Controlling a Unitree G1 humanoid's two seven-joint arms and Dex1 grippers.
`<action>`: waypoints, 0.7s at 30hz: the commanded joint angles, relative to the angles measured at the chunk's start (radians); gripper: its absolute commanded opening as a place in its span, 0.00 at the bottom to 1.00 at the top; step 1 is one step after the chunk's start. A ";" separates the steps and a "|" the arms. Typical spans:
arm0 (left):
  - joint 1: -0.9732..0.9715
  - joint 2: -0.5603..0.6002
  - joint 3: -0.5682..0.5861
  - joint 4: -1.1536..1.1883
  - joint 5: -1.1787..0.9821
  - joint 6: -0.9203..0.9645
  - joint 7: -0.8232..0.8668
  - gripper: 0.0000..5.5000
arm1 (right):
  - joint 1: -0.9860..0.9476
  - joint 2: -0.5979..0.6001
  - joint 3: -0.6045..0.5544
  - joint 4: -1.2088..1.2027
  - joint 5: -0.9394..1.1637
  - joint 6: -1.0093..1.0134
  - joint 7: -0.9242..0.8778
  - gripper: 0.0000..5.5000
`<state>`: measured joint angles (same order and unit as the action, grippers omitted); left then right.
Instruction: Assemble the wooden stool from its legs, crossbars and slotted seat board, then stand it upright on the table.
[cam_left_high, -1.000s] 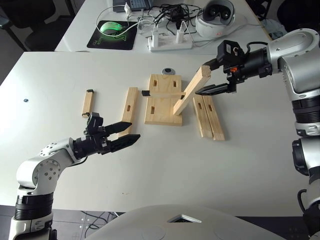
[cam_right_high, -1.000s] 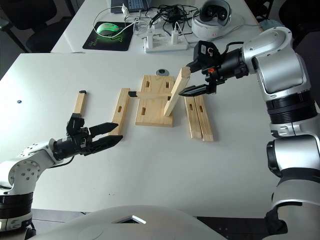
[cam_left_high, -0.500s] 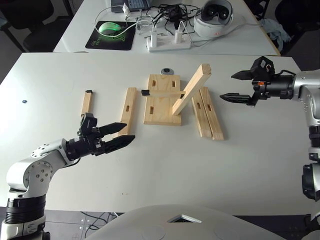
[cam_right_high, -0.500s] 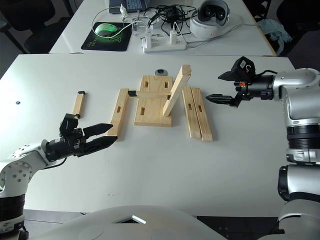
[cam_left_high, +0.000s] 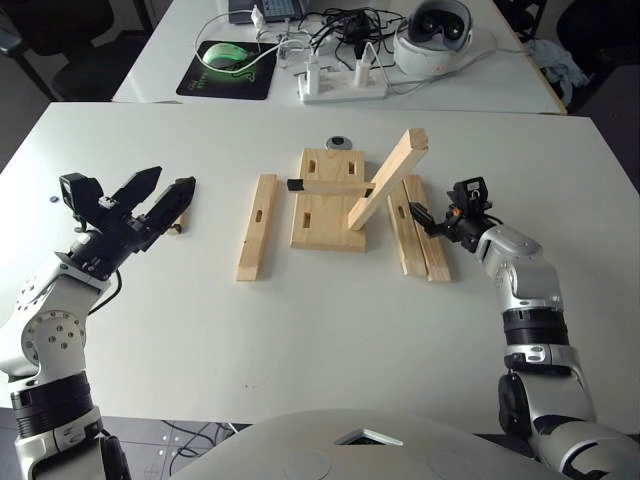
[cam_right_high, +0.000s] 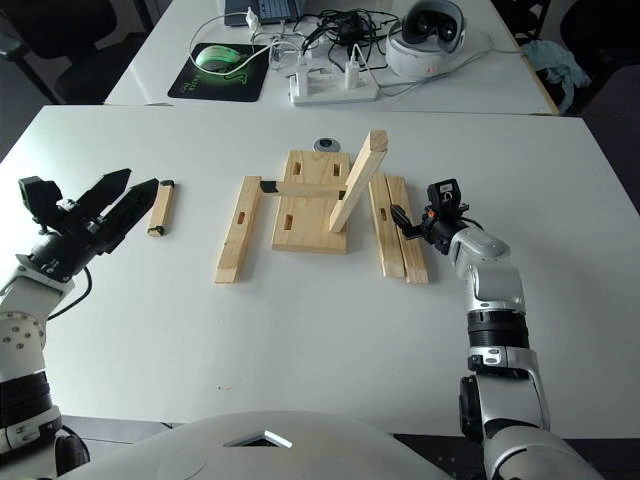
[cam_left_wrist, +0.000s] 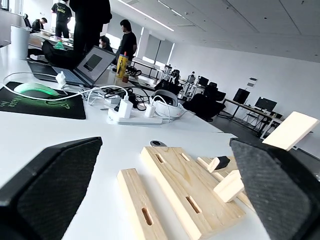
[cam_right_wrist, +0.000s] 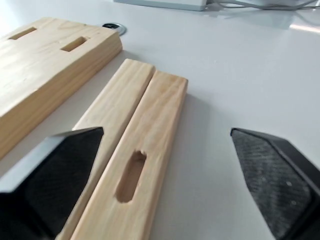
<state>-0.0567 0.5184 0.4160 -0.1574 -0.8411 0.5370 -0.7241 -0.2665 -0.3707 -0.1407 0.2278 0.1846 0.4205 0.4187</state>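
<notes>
The slotted seat board (cam_left_high: 325, 205) lies flat mid-table. One leg (cam_left_high: 388, 178) stands tilted in its right side, and a thin crossbar (cam_left_high: 325, 185) rests across it. Two legs (cam_left_high: 420, 240) lie side by side right of the board, and another leg (cam_left_high: 256, 226) lies to its left. A short crossbar (cam_right_high: 160, 208) lies farther left. My left gripper (cam_left_high: 160, 193) is open, hovering by that short crossbar with its fingertips over it. My right gripper (cam_left_high: 424, 217) is open, low beside the paired legs (cam_right_wrist: 130, 150), holding nothing.
A small round disc (cam_left_high: 339, 143) sits just behind the seat board. On the back table are a power strip (cam_left_high: 345, 88) with cables, a headset (cam_left_high: 432, 35) and a mouse on a dark pad (cam_left_high: 228, 68). The white table (cam_left_high: 330, 330) is bare in front.
My right gripper left the top of the tilted leg, swung right, then dropped beside the paired legs. My left gripper moved back and left, from the left leg to the short crossbar.
</notes>
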 joint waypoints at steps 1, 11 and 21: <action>-0.054 0.020 -0.035 0.032 0.013 0.009 -0.028 0.86 | 0.070 0.030 -0.032 -0.078 0.013 -0.004 -0.056 0.86; -0.039 0.025 -0.025 0.038 -0.001 0.026 -0.036 0.86 | 0.153 0.010 -0.010 -0.211 0.026 0.082 -0.033 0.86; -0.007 0.005 -0.016 0.009 0.001 0.019 -0.021 0.86 | 0.127 -0.066 0.077 -0.243 -0.069 0.116 -0.030 0.86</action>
<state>-0.0709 0.5228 0.3957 -0.1337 -0.8428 0.5573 -0.7503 -0.1247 -0.4240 -0.0773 -0.0056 0.1271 0.5218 0.3905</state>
